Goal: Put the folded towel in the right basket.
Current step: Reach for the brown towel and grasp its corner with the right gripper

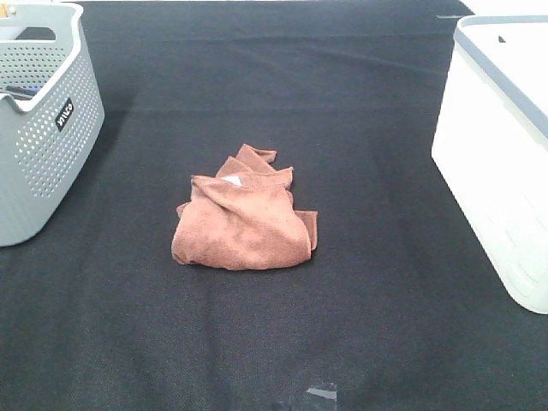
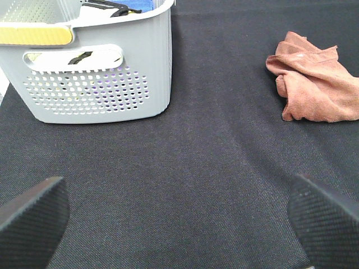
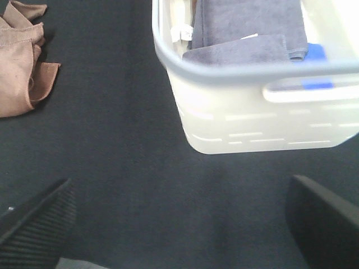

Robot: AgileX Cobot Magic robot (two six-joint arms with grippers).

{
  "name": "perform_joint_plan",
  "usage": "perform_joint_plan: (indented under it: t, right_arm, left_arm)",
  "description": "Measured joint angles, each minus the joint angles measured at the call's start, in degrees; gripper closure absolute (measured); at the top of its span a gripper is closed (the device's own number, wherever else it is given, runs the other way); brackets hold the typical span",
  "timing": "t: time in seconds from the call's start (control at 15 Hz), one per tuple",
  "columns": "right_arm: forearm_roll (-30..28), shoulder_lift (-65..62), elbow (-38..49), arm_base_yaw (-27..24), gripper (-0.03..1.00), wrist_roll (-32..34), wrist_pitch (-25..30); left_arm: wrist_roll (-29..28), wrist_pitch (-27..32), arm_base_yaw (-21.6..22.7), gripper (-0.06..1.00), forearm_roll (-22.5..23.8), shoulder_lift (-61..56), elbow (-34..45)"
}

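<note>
1. The folded towel point(image 1: 244, 218) sits in a loose rust-brown heap in the middle of the black tabletop point(image 1: 360, 94). Its small white tag point(image 1: 233, 180) shows near the far edge, and nothing is touching it.
2. The right basket point(image 1: 505, 163) stands at the right edge of the high view, well apart from the towel. The right wrist view shows grey cloths point(image 3: 247, 28) folded inside it, with a blue item point(image 3: 317, 53) beside them.
3. The left gripper point(image 2: 179, 218) hangs over the tabletop, tilted forward and down. Its ribbed fingers point(image 2: 33, 216) are spread wide, with only bare black cloth between them, so it holds nothing. The grey perforated basket point(image 2: 95, 84) is ahead of it on one side and the towel lies ahead on the other.
4. The right gripper point(image 3: 179, 224) is also spread wide and empty, with its dark fingers point(image 3: 39, 224) far apart. It hovers over the tabletop just short of the white tub's wall, angled down, and the towel lies off to the side, clear of both fingers.
</note>
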Motion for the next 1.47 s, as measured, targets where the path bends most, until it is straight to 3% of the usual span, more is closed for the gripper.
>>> perform_joint_plan:
  t: [0.13,0.33,0.47,0.6,0.73,0.87,1.0,1.2,1.47]
  right_arm:
    - [3.04,18.05,-13.41,0.00,0.00,0.34,4.01]
    - [6.99,32.89,-27.90,0.00,0.00,0.34,9.91]
    - [13.01,41.48,-35.24,0.00,0.00,0.29,10.77]
    - [15.07,44.46,-37.59,0.00,0.00,-0.34,10.37]
    - [18.79,50.36,-39.99,3.27,0.00,-2.18,6.65]
    - [20.23,58.56,-40.34,11.92,0.00,-2.64,-0.40]
    - [22.12,66.52,-40.34,16.39,0.00,-2.64,-3.95]
    - [25.95,77.98,-40.34,17.82,0.00,-4.41,-7.05]
    - [36.55,90.87,-40.34,17.82,0.00,-12.72,-10.77]
  left_arm:
    - [0.00,0.00,0.00,-0.04,0.00,0.00,0.00]
    - [0.00,0.00,0.00,-0.04,0.00,0.00,0.00]
    - [0.00,0.00,0.00,-0.04,0.00,0.00,0.00]
    - [0.00,0.00,0.00,-0.04,0.00,0.00,0.00]
    - [0.00,0.00,0.00,-0.04,0.00,0.00,0.00]
    - [0.00,0.00,0.00,-0.04,0.00,0.00,0.00]
    - [0.00,0.00,0.00,-0.04,0.00,0.00,0.00]
    - [0.00,0.00,0.00,-0.04,0.00,0.00,0.00]
    - [0.00,0.00,0.00,-0.04,0.00,0.00,0.00]
